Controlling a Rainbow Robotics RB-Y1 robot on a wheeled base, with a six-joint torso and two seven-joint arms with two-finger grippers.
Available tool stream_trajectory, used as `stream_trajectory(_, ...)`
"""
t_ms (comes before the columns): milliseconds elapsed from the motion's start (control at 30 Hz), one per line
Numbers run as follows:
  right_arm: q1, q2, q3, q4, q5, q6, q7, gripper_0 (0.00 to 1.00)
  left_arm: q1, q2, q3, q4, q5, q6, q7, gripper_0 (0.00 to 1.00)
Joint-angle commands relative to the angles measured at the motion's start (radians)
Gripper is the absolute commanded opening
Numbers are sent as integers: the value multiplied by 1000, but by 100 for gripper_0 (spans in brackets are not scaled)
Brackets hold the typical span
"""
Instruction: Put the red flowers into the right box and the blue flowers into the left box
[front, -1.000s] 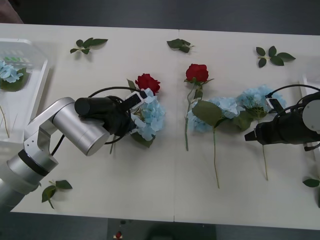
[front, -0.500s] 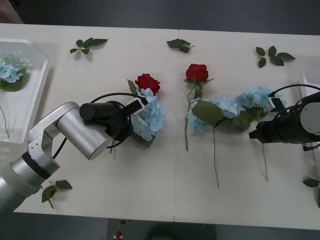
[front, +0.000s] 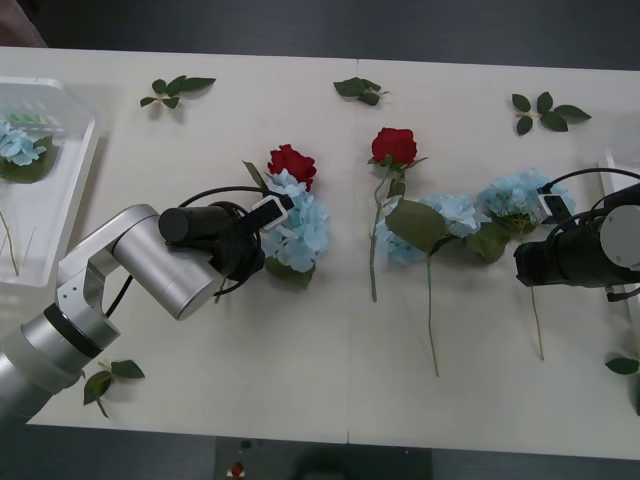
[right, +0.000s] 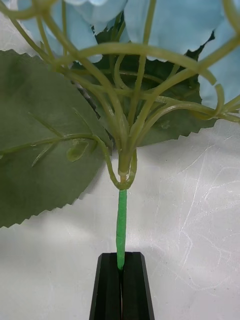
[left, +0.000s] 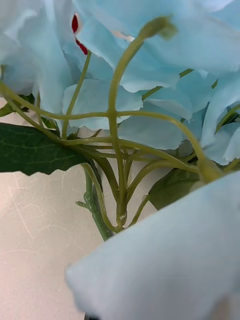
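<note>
Our right gripper (right: 120, 285) pinches a blue flower's stem (right: 121, 225), well right of the left box (front: 70, 190). Left gripper (front: 268, 215) is buried in blooms, fingers unreadable. Next we lift.

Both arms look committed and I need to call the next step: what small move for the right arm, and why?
Probably lift straight up. The right gripper is shut on the stem of a blue flower lying on the table, and its leaves overlap the neighbouring bloom. The left gripper is at another blue flower.

White table (front: 300, 350), seam down middle; dark floor beyond far edge, grey below near edge.
</note>
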Motion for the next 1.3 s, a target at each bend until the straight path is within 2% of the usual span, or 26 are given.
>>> stream_trajectory(33, 9, 14, -2, -28, -7, 0, -48, 0, -15, 18, -2, -15, -2, -25, -21, 0)
stream_trajectory(300, 9, -3, -22, -31, -54, 6, -40, 0, -22, 53, 15, -138, 75, 21, 71, 0)
stream_trajectory(500, 9, -3, -76, -50, -88, 63, -26, 0, -20, 122, 46, -369, 152, 199, 233, 0)
stream_trajectory(567, 9, -3, -94, -64, -92, 84, -26, 0, -20, 156, 96, -469, 202, 295, 299, 0)
stream_trajectory(733, 9, -3, -126, -91, -100, 127, -26, 0, -20, 221, 241, -578, 318, 441, 382, 0)
stream_trajectory(933, 9, -3, -160, -120, -119, 170, -22, 0, -9, 325, 462, -581, 443, 567, 413, 0)
stream_trajectory(1100, 9, -3, -188, -162, -134, 190, 21, 0, 40, 411, 653, -504, 525, 611, 419, 0)
stream_trajectory(1300, 9, 43, -316, -202, -214, 262, 184, 0, 113, 483, 831, -388, 508, 611, 419, 0)
